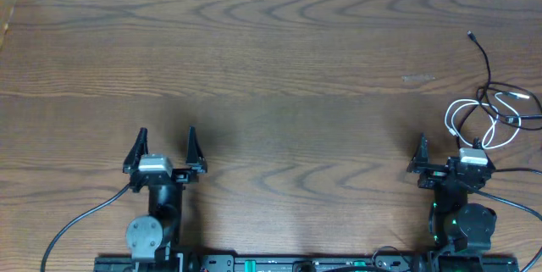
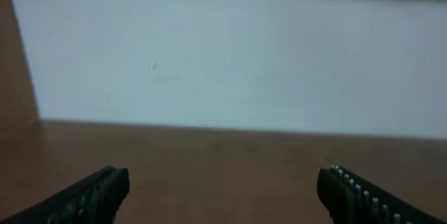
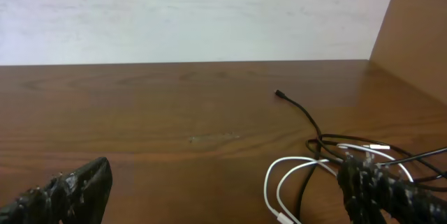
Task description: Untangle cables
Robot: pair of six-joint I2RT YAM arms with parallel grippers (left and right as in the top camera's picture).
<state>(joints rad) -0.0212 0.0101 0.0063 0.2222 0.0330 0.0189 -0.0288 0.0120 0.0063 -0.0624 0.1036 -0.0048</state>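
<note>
- Currently, both cables lie tangled together at the far right of the table. The white cable forms a small loop. The black cable crosses that loop and trails away from the robot to a small plug end.
- Direction from the fingers: the tangle lies just ahead of the right gripper and a little to its right. In the right wrist view, the white loop sits just beside the right-hand fingertip, while the left-hand fingertip stands over bare wood, well apart from it.
- Long axis: the free black length runs roughly front to back, away from the arm base. The white loop spreads crosswise.
- Nearer arm: the right. The left gripper is on the opposite half of the table, well apart from the cables.
- Right fingers: spread fully wide, holding nothing.
- Left fingers: spread wide, holding nothing, facing bare wood.
- Pose: both arms are folded back near their bases, well above the table, fingers pointing at the far edge.
- Judgement: the coming reach likely needs a forward advance with a rightward shift to bring one strand between the jaws.
</note>
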